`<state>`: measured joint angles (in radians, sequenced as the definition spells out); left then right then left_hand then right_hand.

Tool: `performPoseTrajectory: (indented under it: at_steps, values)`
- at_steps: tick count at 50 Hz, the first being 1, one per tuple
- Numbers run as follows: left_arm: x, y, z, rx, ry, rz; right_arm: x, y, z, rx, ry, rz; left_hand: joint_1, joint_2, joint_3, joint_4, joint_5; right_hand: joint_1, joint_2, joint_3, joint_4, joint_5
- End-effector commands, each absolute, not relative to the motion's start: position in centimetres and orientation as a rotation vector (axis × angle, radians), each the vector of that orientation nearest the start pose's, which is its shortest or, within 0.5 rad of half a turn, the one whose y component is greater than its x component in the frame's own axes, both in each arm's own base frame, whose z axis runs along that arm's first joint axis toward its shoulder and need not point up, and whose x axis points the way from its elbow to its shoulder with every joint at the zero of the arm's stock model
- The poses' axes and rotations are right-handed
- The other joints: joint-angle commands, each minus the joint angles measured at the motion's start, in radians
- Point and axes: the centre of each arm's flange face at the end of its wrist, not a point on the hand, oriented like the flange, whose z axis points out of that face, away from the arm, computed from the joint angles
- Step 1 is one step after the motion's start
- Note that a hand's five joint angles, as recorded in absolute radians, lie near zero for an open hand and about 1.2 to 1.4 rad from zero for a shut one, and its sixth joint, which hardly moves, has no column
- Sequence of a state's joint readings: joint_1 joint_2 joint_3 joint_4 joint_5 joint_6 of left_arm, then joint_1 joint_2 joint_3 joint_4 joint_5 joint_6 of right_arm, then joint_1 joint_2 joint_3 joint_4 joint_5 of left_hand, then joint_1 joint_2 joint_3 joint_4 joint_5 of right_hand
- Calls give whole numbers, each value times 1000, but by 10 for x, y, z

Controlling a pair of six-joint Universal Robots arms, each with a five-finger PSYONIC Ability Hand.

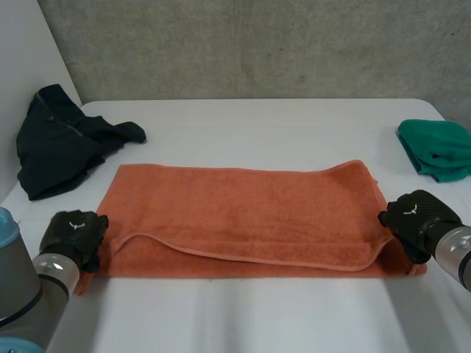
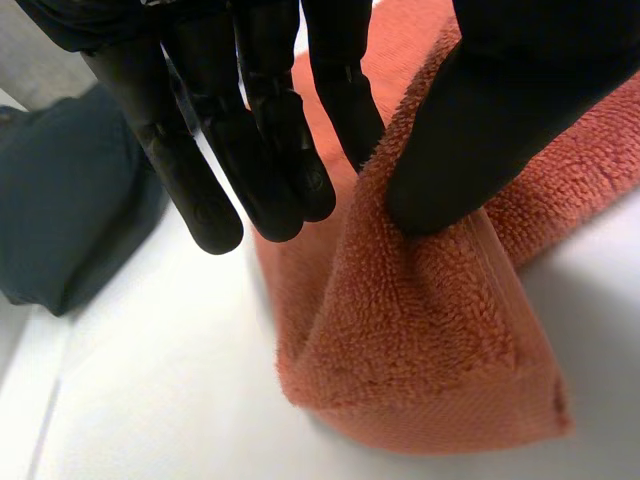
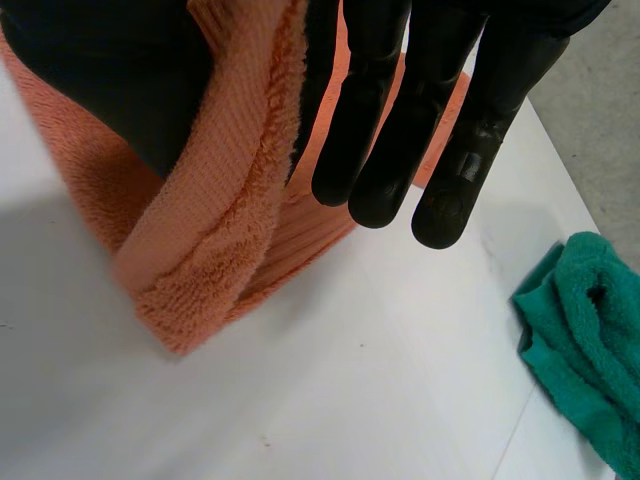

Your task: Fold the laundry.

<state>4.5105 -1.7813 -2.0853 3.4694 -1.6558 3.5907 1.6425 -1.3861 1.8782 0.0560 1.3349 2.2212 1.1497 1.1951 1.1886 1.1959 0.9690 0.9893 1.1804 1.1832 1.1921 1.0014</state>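
1. A fold of the thick orange terry towel (image 2: 420, 340) is pinched between the thumb and the nearest finger of the black left hand (image 2: 500, 110). The other fingers (image 2: 205, 170) are held straight and close together beside the cloth.
2. A like grip is seen on the black right hand (image 3: 130, 80) — the towel's ribbed hem is clamped between the thumb and the straight fingers (image 3: 375, 150), whose tips hang past the hem.
3. In the head view the left hand is placed at the towel's left end by the near corner, and the right hand at its right end.
4. The towel is spread lengthwise across the middle of the white table (image 1: 243, 316) and is partly folded: an upper layer is laid over the lower one, and its hemmed edge runs in a shallow curve just short of the near edge.
5. A crumpled dark navy garment (image 1: 59, 143) is lying at the far left of the table, near the towel's far left corner but apart from it.
6. A bunched green cloth (image 1: 438, 151) is lying at the table's right edge — beyond the right hand and apart from the towel.
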Motion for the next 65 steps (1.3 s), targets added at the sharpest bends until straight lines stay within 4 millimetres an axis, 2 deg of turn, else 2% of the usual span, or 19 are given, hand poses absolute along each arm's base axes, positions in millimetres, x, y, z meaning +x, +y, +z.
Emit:
performPoseTrajectory:
  at_steps: [1,7,11,17,20,24,29,32,38,39,42,44,45,47,48,51,54,58,65]
  values:
    - [-167,-244,149,737,2252,-1635,171,-259,178,-1559,2471,-1675,247,201,208,200,253,407,216,213,204,220]
    - [-157,-248,165,695,2205,-1657,170,-260,181,-1557,2476,-1685,247,201,208,200,253,407,216,213,204,220]
    - [-156,-248,189,694,2185,-1714,170,-262,193,-1565,2462,-1730,247,201,208,200,253,407,216,213,204,220]
    - [-164,-241,245,757,2102,-1885,172,-263,260,-1531,2342,-2029,247,201,208,200,253,407,216,213,204,220]
    - [-167,-242,261,776,2059,-1944,172,-263,271,-1506,2323,-2078,247,201,208,200,253,407,216,213,204,220]
    - [-169,-252,256,791,2066,-1946,171,-269,274,-1488,2330,-2080,247,201,208,200,253,407,216,213,204,220]
    - [-178,-284,219,837,2123,-1879,177,-301,228,-1506,2417,-1853,247,201,208,200,253,407,216,213,204,220]
    - [-186,-311,208,845,2105,-1896,181,-316,218,-1516,2423,-1825,247,201,208,200,253,407,216,213,204,220]
    - [-209,-361,214,832,1978,-2019,209,-359,229,-1445,2318,-2012,247,201,208,200,253,407,216,213,204,220]
    - [-217,-378,229,798,1894,-2095,212,-367,233,-1415,2300,-2062,247,201,208,200,253,407,216,213,204,220]
    - [-229,-398,256,744,1749,-2216,224,-397,261,-1298,2149,-2317,247,201,208,200,253,407,216,213,204,220]
    - [-236,-414,292,663,1571,-2352,230,-409,282,-1234,2036,-2464,247,201,208,200,253,407,216,213,204,220]
    - [-238,-418,305,631,1507,-2403,236,-419,307,-1170,1892,-2625,247,201,208,200,253,407,216,213,204,220]
    - [-244,-422,345,553,1295,-2536,242,-424,332,-1094,1729,-2776,247,201,208,200,253,407,216,213,204,220]
    - [-245,-423,358,515,1226,-2575,247,-426,358,-1014,1559,-2910,247,201,208,200,253,407,216,213,204,220]
    - [-249,-417,398,402,1021,-2687,249,-425,391,-881,1346,-3059,247,201,208,200,253,407,216,213,204,220]
    - [-253,-412,410,356,956,-2735,248,-421,412,-782,1233,-3118,247,201,208,200,253,407,216,213,204,220]
    - [-255,-408,406,352,1009,-2762,248,-415,416,-758,1230,-3092,247,201,208,200,253,407,216,213,204,220]
    - [-248,-408,334,465,1327,-2635,245,-420,365,-873,1436,-2945,247,201,208,200,253,407,216,213,204,220]
